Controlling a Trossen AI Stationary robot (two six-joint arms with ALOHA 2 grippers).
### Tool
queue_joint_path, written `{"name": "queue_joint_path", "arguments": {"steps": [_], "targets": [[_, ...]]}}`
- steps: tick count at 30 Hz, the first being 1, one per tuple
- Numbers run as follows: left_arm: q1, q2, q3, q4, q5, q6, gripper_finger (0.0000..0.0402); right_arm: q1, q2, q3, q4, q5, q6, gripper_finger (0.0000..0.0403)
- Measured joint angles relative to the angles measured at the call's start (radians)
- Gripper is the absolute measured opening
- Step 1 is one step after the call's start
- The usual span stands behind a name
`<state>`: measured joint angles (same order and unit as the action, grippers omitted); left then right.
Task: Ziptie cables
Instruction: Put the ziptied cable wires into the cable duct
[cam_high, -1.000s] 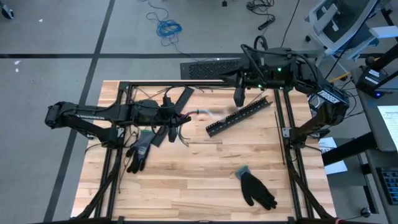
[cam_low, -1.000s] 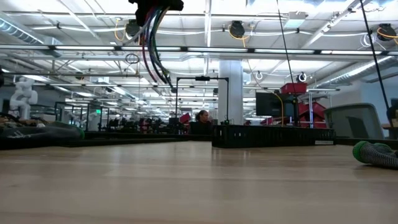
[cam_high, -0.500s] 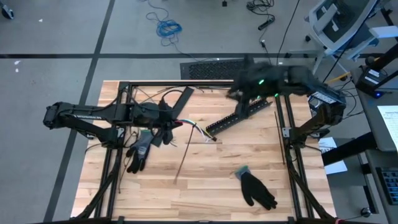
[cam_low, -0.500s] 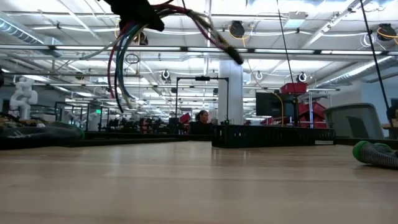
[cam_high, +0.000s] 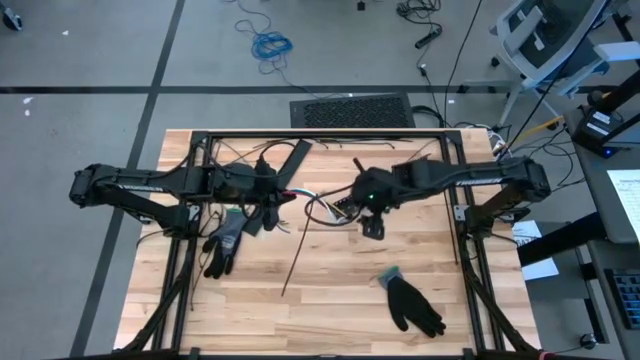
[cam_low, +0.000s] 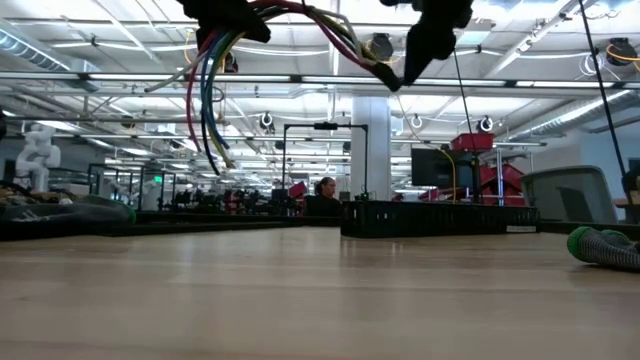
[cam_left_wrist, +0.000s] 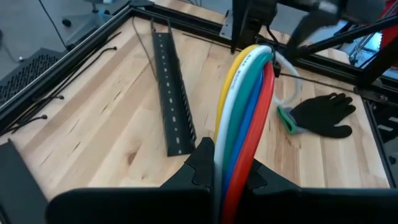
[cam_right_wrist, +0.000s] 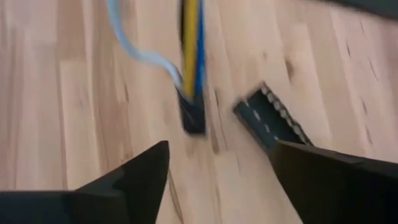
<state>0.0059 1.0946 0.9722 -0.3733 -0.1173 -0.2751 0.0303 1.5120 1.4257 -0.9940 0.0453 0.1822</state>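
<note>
The left wrist view shows the left claw clamped on the cables; their ends hang ahead of the spread, empty right claw.

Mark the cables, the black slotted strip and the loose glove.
cables (cam_left_wrist: 245, 112), left wrist view, on the green wire mid-bundle
black slotted strip (cam_left_wrist: 172, 99), left wrist view, middle of the strip
glove (cam_high: 412, 303), high view, its palm

R arm swings from the table's back edge to mid-table; R gripper now hangs over the boards by the cables' free end, jaws apart where earlier they were closed; cables now arch up & across from L gripper toward R, no longer hanging straight; slotted strip mostly hidden under R arm from above.
</note>
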Motion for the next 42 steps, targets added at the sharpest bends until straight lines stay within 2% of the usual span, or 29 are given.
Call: {"name": "queue_joint_path", "arguments": {"steps": [5,11,15,19,21,26,31,35,42], "targets": [[0.0,0.0,0.0,-0.001,-0.001,0.002,0.002,0.012,0.0,-0.05,0.158,0.002,0.057,0.0294],[0.0,0.0,0.0,-0.001,-0.005,0.0,0.002,0.019,0.002,-0.084,0.251,0.008,0.072,0.0301],[0.0,0.0,0.0,-0.001,-0.015,-0.005,0.002,0.018,0.003,-0.12,0.257,0.009,0.071,0.0297],[0.0,0.0,0.0,-0.002,-0.019,-0.005,0.002,0.005,0.003,-0.137,0.107,0.135,-0.03,0.0293],[0.0,0.0,0.0,-0.002,-0.019,-0.005,0.002,-0.021,-0.001,-0.156,0.016,0.192,-0.103,0.0293],[0.0,0.0,0.0,-0.003,-0.019,-0.003,0.002,-0.131,-0.079,-0.326,-0.049,0.19,-0.225,0.0293],[0.0,0.0,0.0,-0.003,-0.019,0.0,0.002,-0.232,-0.166,-0.498,0.053,0.192,-0.318,0.0293],[0.0,0.0,0.0,-0.003,-0.019,0.0,0.002,-0.294,-0.176,-0.585,0.135,0.192,-0.383,0.0293],[0.0,-0.001,0.0,-0.002,-0.033,-0.007,0.002,-0.401,-0.139,-0.648,0.292,0.219,-0.499,0.0293]]}}
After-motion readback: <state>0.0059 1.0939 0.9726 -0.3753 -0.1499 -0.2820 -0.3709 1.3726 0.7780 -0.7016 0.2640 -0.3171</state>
